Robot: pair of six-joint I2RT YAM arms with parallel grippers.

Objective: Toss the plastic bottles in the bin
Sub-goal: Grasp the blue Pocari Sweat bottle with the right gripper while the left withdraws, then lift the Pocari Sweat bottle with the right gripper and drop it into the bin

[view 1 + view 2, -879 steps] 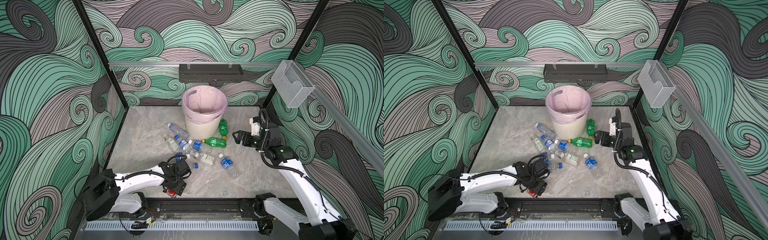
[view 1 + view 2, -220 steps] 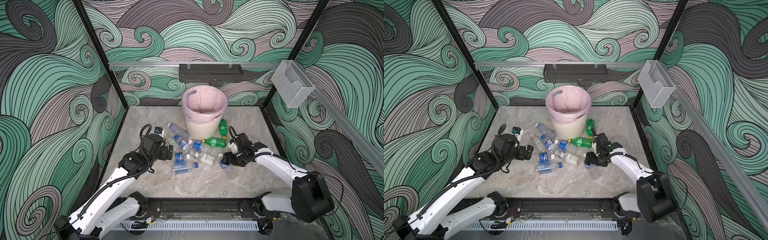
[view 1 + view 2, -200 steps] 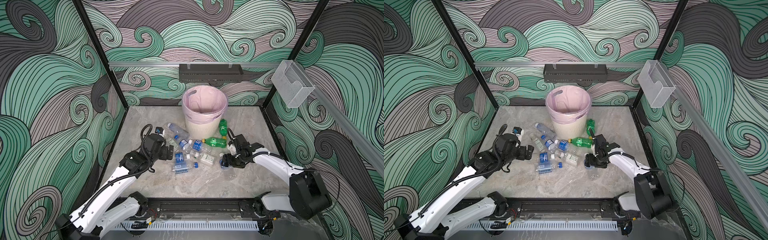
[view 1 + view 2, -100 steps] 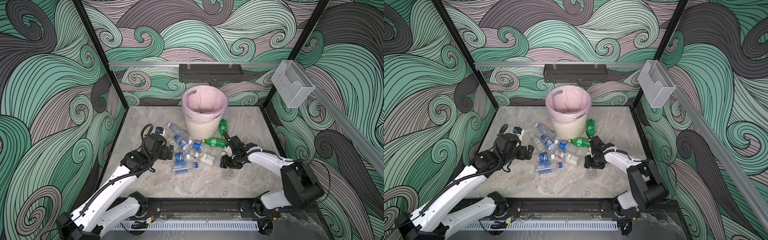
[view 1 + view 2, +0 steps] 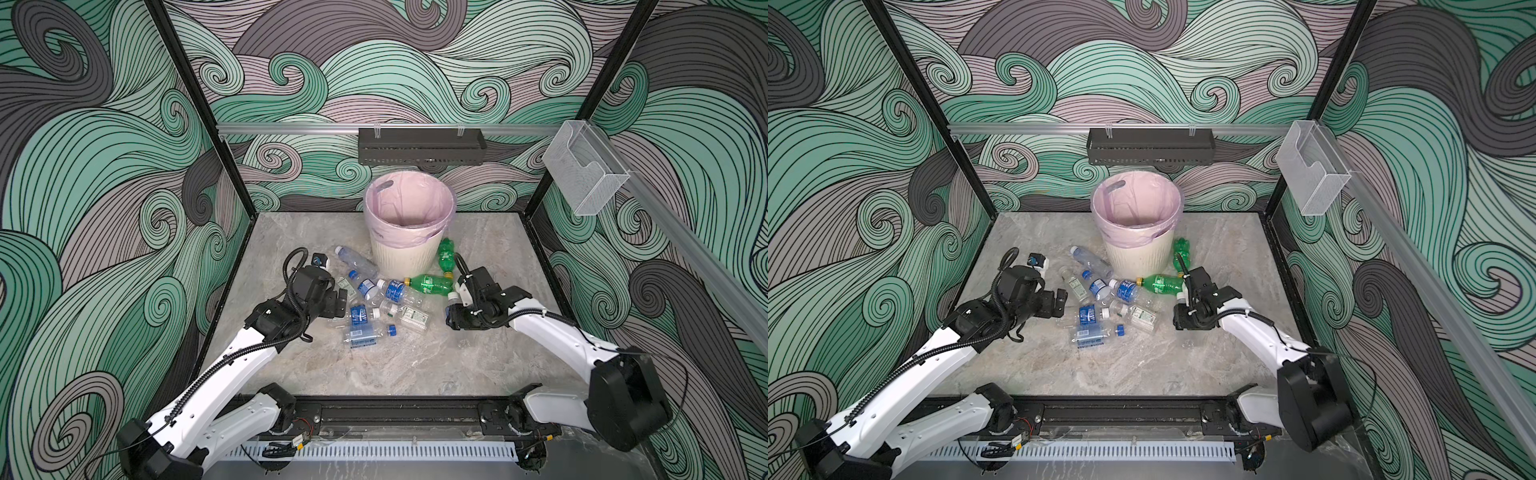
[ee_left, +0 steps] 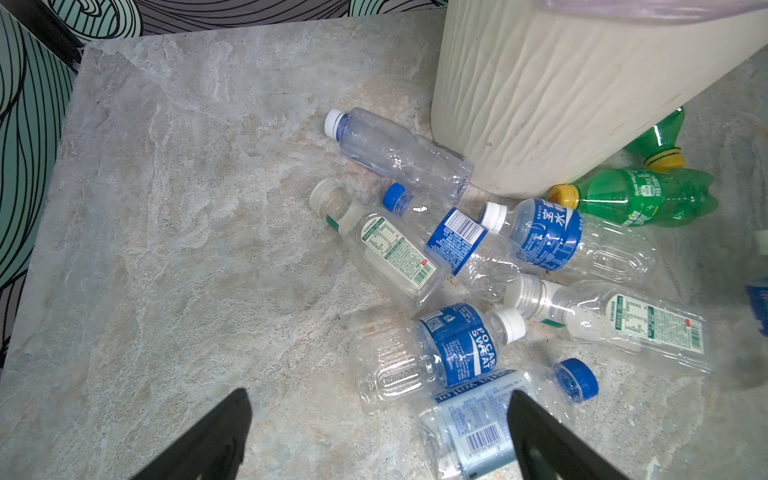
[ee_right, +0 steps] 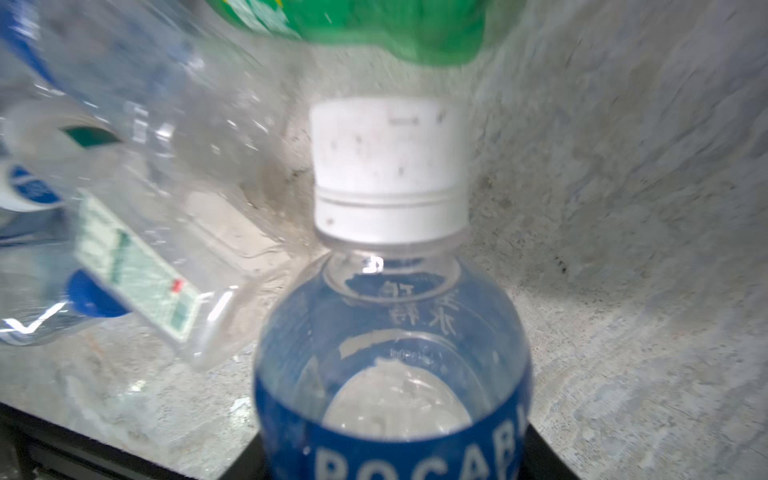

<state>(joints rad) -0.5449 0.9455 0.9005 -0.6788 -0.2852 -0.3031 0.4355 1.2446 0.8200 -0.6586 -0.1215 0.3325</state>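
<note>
A round cream-white ribbed bin [image 5: 409, 257], lined with a pale pink plastic bag, is seen standing upright at the back middle of the grey marbled bench [image 5: 395, 365] in both top views. A loose cluster of small clear plastic bottles [image 5: 365, 309] with blue labels and blue or white caps is spread on the bench just in front of the bin, all lying on their sides. A green plastic bottle with a yellow cap [image 5: 428, 284] is laid across the bench near the foot of the bin, and a second green bottle [image 5: 446, 253] is found close beside the bin's wall on the right. The left gripper [image 5: 341, 300] is held at the left edge of the cluster with its jaws wide apart. In the left wrist view its black fingers [image 6: 216, 432] are shown with nothing clamped between them, and a blue-capped bottle with a pale label [image 6: 490, 419] lies by one of them. The right gripper [image 5: 452, 322] is lowered at the right edge of the cluster, near the base of the lying green bottle. In the blurred right wrist view its jaws are closed against the sides of a clear plastic bottle with a white cap and a blue label [image 7: 390, 353], whose cap is pointed towards the green bottle. Whether this bottle is raised off the bench cannot be told.
</note>
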